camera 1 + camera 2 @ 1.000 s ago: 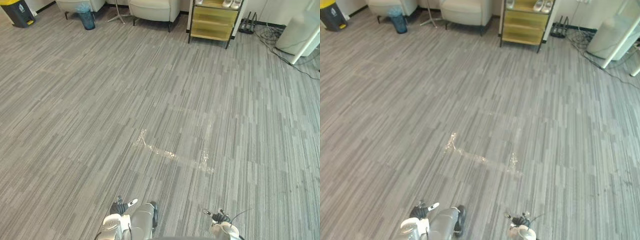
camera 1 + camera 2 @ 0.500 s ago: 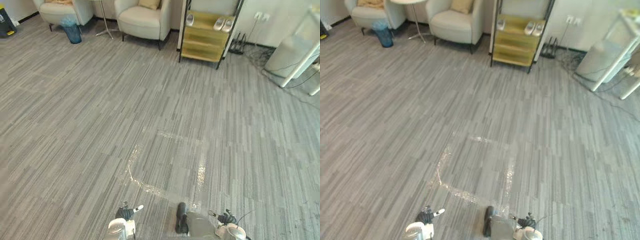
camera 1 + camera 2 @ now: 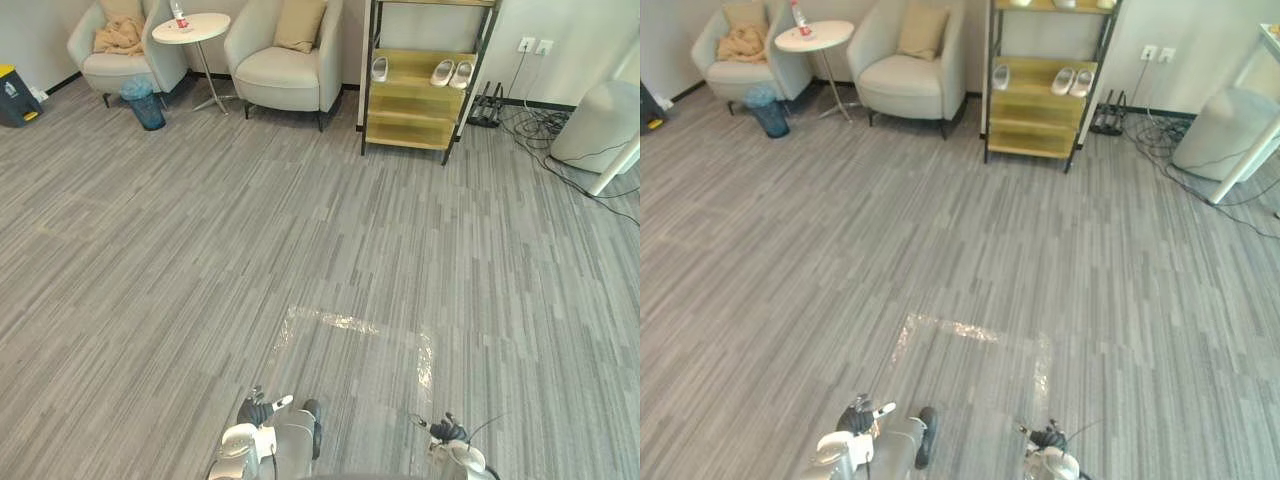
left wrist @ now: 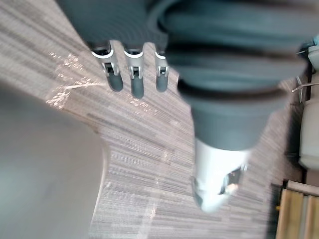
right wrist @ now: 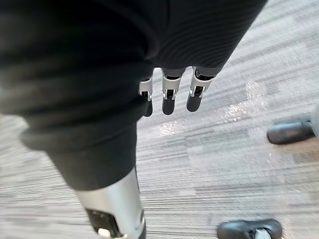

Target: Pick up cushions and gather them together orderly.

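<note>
Cushions lie far off from me, at the far side of the room. From the left there: a dark bin with a yellow lid (image 3: 16, 95) stands at the edge, then a first cream armchair (image 3: 100, 70), which carries a tan cushion (image 3: 741, 15) upright against its back and a rumpled tan cloth (image 3: 120, 38) on its seat. Just in front of that chair stands a blue mesh wastebasket (image 3: 148, 106). Next comes a round white side table (image 3: 202, 27) on a thin pedestal, with a small clear bottle (image 3: 178, 14) with red on it standing upright on top. Beside the table is a second cream armchair (image 3: 280, 72), with a square tan cushion (image 3: 300, 22) leaning upright against its backrest. Further right stands a black-framed shelf unit (image 3: 415, 130) with yellow-wood boards; a single white slipper (image 3: 380, 68) and a pair of white slippers (image 3: 444, 72) rest on one board. Black cables (image 3: 540, 125) trail over the grey striped carpet floor (image 3: 150, 230) toward a white rounded appliance (image 3: 605, 125) at the right edge.

Close to me, my left hand (image 4: 132, 79) hangs over the carpet, fingers straight and released, grasping nothing. Ahead of me, between the two hands, a square outline of clear shiny tape (image 3: 335, 320) is stuck to the floor. My right hand (image 5: 168, 97) likewise hangs with straight, relaxed fingers, empty and well apart from both cushions.
</note>
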